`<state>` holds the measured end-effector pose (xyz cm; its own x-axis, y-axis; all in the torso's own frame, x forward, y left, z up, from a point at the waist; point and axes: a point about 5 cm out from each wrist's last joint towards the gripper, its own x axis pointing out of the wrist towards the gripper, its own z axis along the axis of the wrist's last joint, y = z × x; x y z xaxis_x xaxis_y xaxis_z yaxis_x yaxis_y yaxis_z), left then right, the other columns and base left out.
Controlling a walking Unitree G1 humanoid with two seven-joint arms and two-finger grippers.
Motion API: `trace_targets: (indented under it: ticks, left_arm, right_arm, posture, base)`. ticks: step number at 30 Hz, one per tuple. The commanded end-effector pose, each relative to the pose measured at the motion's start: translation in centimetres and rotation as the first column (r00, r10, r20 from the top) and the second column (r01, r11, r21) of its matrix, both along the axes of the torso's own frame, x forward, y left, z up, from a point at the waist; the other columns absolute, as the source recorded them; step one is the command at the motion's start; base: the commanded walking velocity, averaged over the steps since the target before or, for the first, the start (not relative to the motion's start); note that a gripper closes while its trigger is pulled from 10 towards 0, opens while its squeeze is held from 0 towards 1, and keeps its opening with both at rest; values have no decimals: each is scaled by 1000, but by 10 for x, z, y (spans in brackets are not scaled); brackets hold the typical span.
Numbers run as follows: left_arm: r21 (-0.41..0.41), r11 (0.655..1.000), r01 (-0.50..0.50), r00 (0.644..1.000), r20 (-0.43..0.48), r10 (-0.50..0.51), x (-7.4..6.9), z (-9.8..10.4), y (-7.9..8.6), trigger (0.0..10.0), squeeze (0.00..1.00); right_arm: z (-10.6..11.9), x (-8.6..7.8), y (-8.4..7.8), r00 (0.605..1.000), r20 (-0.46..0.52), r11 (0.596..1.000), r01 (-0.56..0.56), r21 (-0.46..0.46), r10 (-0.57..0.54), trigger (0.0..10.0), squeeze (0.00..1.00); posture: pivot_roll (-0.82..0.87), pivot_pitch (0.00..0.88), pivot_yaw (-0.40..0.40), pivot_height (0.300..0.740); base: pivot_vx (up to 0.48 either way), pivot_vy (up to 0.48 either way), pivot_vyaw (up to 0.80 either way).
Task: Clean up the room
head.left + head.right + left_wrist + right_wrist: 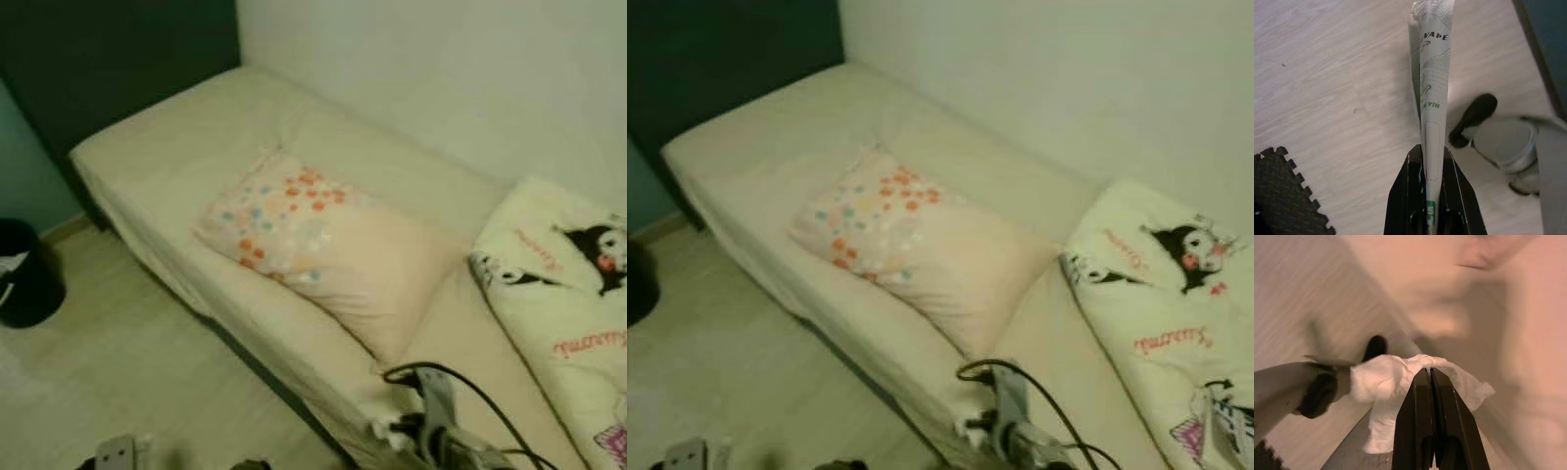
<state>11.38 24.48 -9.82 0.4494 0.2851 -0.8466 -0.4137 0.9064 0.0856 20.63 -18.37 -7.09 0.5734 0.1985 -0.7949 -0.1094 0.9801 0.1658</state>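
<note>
Your left gripper (1431, 161) is clamped on a folded printed paper packet (1431, 63), held above the pale wooden floor (1327, 73) near a black foam mat (1283, 196). Your right gripper (1430, 382) has its fingers pressed together on a crumpled white tissue (1386, 382). Ahead of you, a dotted pillow (313, 245) lies across the cream bed (196, 127), a cartoon-print blanket (568, 294) bunched beside it, and a black bin (24, 274) stands on the floor at the left.

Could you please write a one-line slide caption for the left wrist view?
Left gripper clamps a flattened printed paper package above the pale wood-look floor.
</note>
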Motion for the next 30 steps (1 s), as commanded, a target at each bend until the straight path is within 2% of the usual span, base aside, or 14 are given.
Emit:
trace_targets:
  ticks: [1,7,13,18,22,30]
  left_arm:
    - [-5,1000,1,1000,-19,-1,-6,-2,-2,10000,0]
    - [-10,1000,9,1000,19,-8,9,2,-3,10000,0]
    - [-8,1000,21,1000,20,-21,12,3,-3,10000,0]
    - [-8,1000,22,1000,8,-22,8,2,-1,10000,0]
    - [-3,1000,21,1000,-9,-21,-3,1,6,10000,0]
    - [0,1000,23,1000,-16,-23,-8,1,10,10000,0]
  right_arm:
    - [-3,-5,-2,1000,-16,1000,8,-8,-8,10000,0]
    - [-1,0,3,1000,-7,1000,-13,-6,13,10000,0]
    - [-1,-1,4,1000,-8,1000,-16,-5,16,10000,0]
    - [-2,-3,4,999,-16,1000,-29,-7,29,10000,0]
    - [-3,-4,4,999,-20,999,-39,-11,39,10000,0]
    - [-3,-5,3,998,-25,998,-60,-18,59,10000,0]
  posture:
    - [-58,0,6,730]
    - [-57,0,9,730]
    - [-54,0,8,730]
    - [-49,0,6,730]
    - [-47,0,5,730]
    - [-45,0,-1,730]
  base:
    - [0,0,725]
    - [0,0,726]
    - [0,0,725]
    - [0,0,725]
    - [0,0,725]
    - [0,0,725]
